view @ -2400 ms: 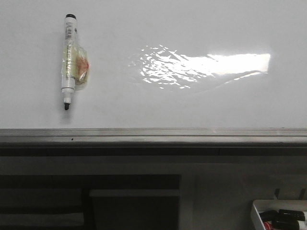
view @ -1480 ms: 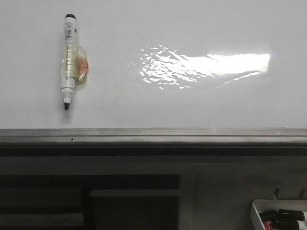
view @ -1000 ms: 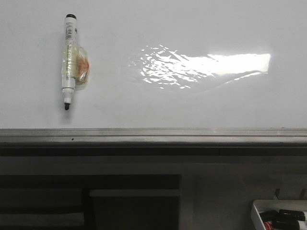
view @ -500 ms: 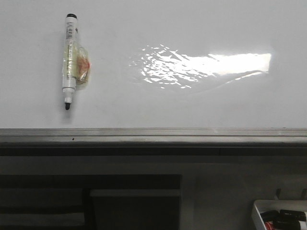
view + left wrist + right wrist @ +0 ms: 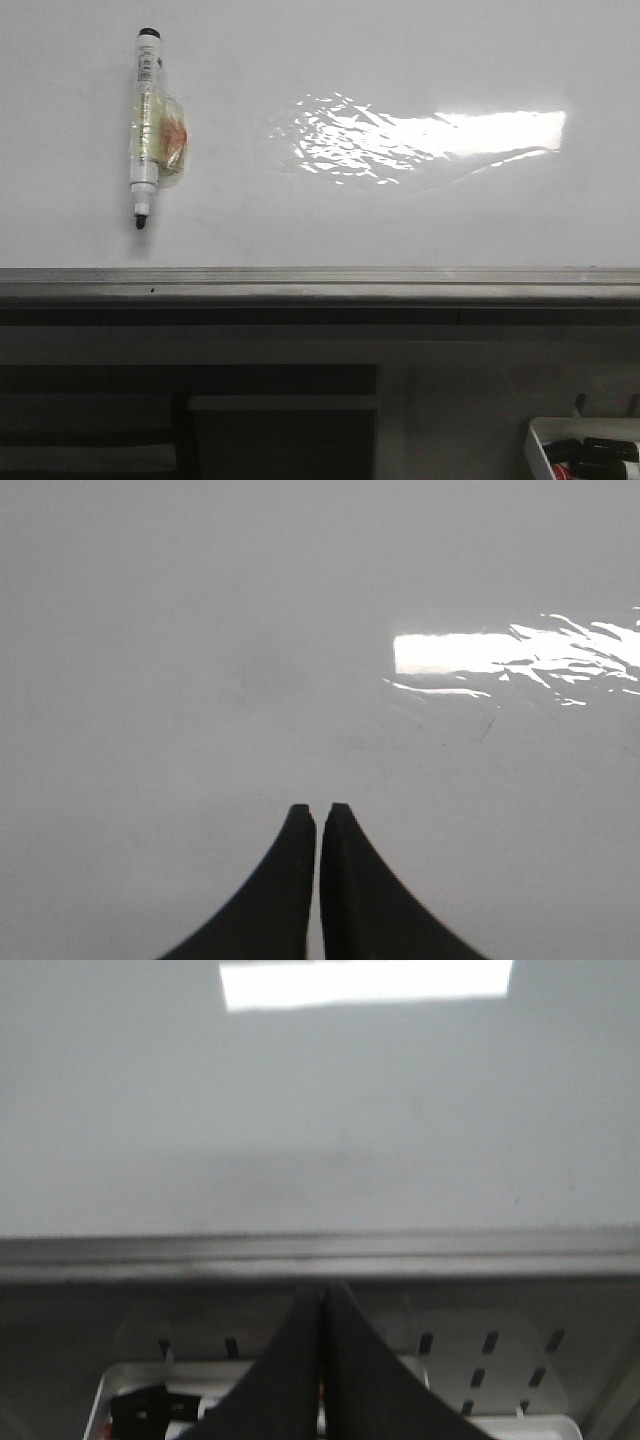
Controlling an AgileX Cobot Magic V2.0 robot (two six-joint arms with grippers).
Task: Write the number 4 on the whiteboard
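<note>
The whiteboard (image 5: 400, 220) is glossy white with rippled glare and a grey edge rail (image 5: 320, 285). No number 4 shows on it. A white marker (image 5: 146, 125) with a black tip and a taped yellowish wrap lies on the board at the far left. Neither gripper shows in the front view. My left gripper (image 5: 320, 808) is shut and empty, hovering over bare whiteboard (image 5: 200, 680). My right gripper (image 5: 322, 1290) is shut and empty, above the rail (image 5: 320, 1255) and over the small tray.
A small white tray (image 5: 585, 455) of dark markers sits below the board at the front right; it also shows in the right wrist view (image 5: 140, 1400). Dark shelving (image 5: 180, 420) lies below the rail.
The board and marker hold still. The tray at the bottom right has slipped slightly lower in the front view. No gripper enters the front view.
</note>
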